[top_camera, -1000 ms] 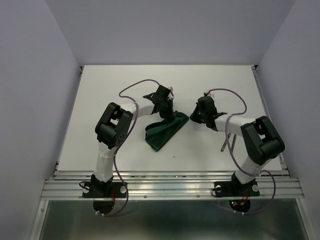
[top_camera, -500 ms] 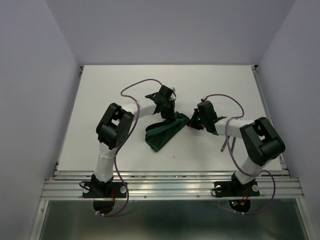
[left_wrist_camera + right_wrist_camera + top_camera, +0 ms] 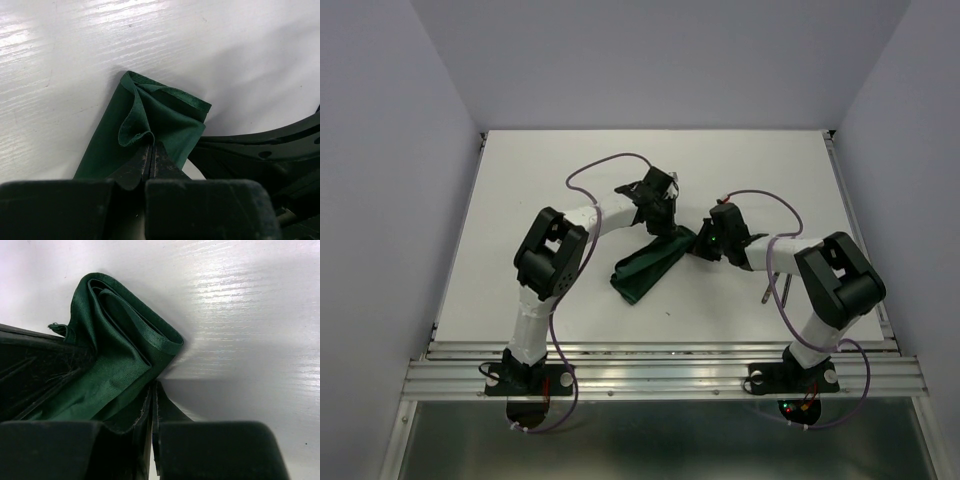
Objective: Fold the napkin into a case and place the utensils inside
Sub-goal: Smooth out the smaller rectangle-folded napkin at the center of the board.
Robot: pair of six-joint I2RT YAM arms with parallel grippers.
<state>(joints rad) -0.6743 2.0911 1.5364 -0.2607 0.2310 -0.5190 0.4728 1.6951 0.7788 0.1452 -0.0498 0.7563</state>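
The napkin [image 3: 642, 270] lies in the middle of the white counter [image 3: 540, 180], folded into a long narrow dark green strip that runs slantwise, its near end toward the left arm's base and its far end up between the two hands. At that far end the layers stand up in loose folds. The left hand [image 3: 665, 225] comes down on it from the far side, fingers pressed tight together with a raised pleat of the cloth pinched between their tips. The right hand [image 3: 703, 243] meets the same end from the right, low over the counter, its fingers also closed, with the edge of the folded layers against their tips. The utensils [image 3: 766, 290] lie off to the right, well apart from the napkin and partly hidden behind the right arm.
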